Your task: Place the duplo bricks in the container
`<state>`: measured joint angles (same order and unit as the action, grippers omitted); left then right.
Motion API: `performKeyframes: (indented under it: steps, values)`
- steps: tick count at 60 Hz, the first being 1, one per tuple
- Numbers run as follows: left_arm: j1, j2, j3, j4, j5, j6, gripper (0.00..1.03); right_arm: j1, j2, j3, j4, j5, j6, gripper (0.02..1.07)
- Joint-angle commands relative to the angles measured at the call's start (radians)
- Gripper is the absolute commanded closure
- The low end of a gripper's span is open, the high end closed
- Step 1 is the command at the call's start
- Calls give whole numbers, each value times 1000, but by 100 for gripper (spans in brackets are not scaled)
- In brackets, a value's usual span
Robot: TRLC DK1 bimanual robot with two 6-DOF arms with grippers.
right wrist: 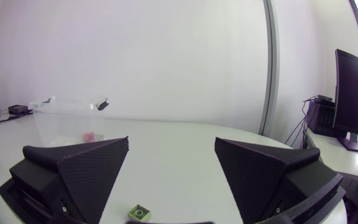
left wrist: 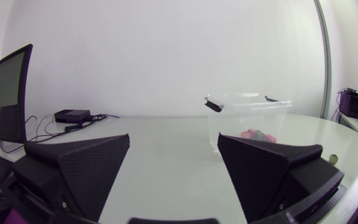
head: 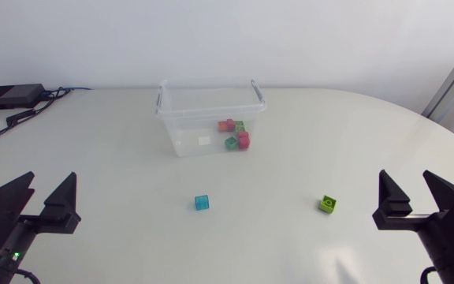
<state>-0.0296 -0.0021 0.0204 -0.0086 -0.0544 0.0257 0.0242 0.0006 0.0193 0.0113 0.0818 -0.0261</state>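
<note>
The worktop is white. A clear container with no lid sits in the middle, close to the far edge. Some small bricks, pink ones and green ones, are in it. They lie bunched up at the end of the container that is nearer the worktop's right edge.

Two bricks are out on the worktop. The blue brick lies about in the middle, between the container and the near edge. The green brick lies more toward the right edge, about as far from the near edge as the blue one.

The left tool is by the near left corner. Its two fingers are spread wide and hold nothing. The blue brick is well away from it, off toward the middle. The container is far ahead of it.

The right tool is by the near right corner. Its fingers are spread wide too, with nothing in them. The green brick is near it, a bit ahead and toward the middle, but not touching. From the right wrist view, the brick shows low down in the gap between the two fingers.

A small black box with wires sits at the far left corner.
</note>
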Motion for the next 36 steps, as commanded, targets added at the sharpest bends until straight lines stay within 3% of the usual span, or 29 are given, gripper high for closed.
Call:
performKeyframes:
  steps: [1,36]
  values:
    - [-6,-10,-19,10,1,-6,4,-1,-4,-22,4,-2,8,7]
    - [-15,-12,27,-8,1,-1,5,-4,-7,-2,-10,-31,6,7]
